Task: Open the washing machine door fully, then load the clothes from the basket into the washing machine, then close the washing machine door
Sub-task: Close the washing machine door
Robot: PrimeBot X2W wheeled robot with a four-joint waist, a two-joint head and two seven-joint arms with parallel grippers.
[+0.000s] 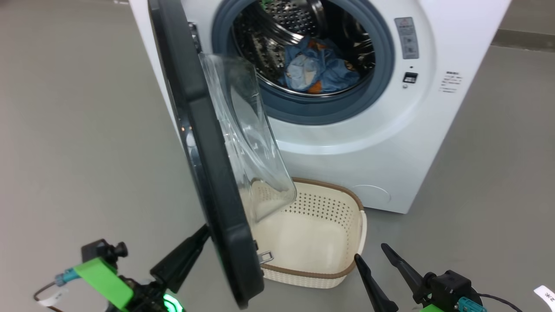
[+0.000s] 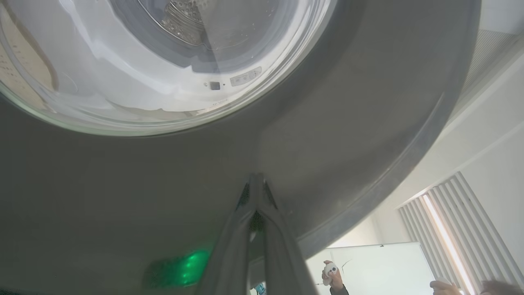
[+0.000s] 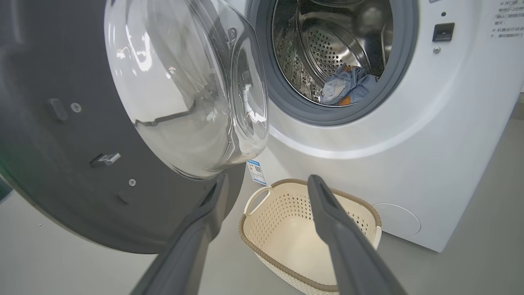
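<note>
The washing machine (image 1: 373, 143) stands with its door (image 1: 217, 173) swung out, edge-on to the head view. The blue and orange clothes (image 1: 318, 65) lie inside the steel drum, also seen as clothes (image 3: 348, 84). On the floor below the opening sits the basket (image 1: 303, 242), with nothing in it. My left gripper (image 1: 201, 236) is shut, its tip against the door's black outer face (image 2: 123, 184), low near the rim. My right gripper (image 1: 370, 252) is open and holds nothing, hanging just right of the basket (image 3: 282, 213).
The door's clear glass bowl (image 3: 184, 90) bulges out over the basket's far-left corner. Grey floor spreads to the left and right of the machine (image 3: 430, 143). A person's hand (image 2: 331, 276) holding a small white controller shows behind the door's edge.
</note>
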